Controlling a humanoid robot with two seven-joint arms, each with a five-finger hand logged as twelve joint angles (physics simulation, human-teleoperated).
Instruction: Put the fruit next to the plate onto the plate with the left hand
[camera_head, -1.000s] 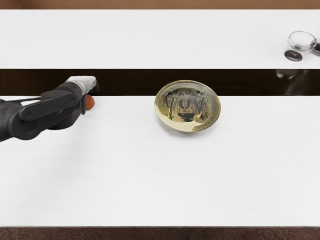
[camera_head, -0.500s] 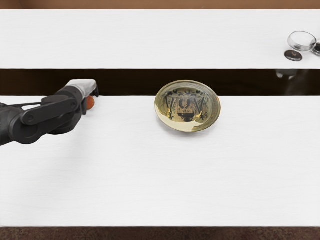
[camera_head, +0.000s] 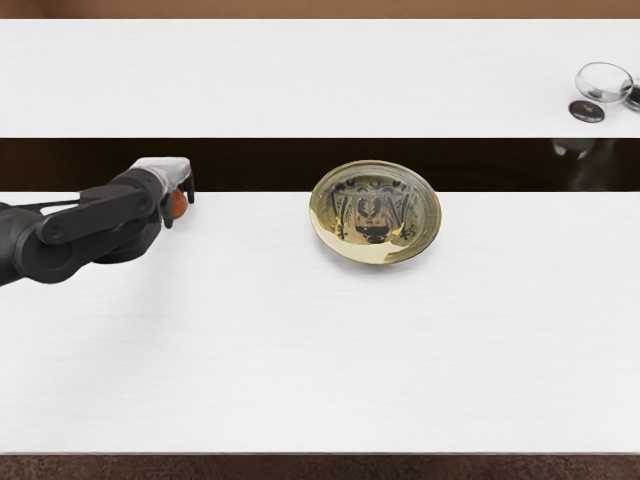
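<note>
Orange fruit (camera_head: 179, 204) sits at the far edge of the white worktop (camera_head: 320, 350), well left of the plate (camera_head: 322, 215), mostly hidden behind the left hand (camera_head: 160, 186). Only a sliver shows. Change over the last second is small: the arm has re-angled a little and the pale back of the hand looks narrower and more upright, while the fruit hasn't shifted. Reads as the hand settling onto the fruit, not lifting yet. Fingers: can't tell from this angle whether they're clamped on the fruit or just cupped round it, since the hand's back blocks the view. One dark tip hangs on the plate side of the fruit. The plate holds nothing. Right arm isn't visible. A glass bowl (camera_head: 603, 82) and dark disc (camera_head: 586, 111) sit on the far surface at top right, well clear of the path. My estimate: grasp stage, with lift, carry right and release still to do. Main risk is nudging the fruit off the back edge into the gap.
</note>
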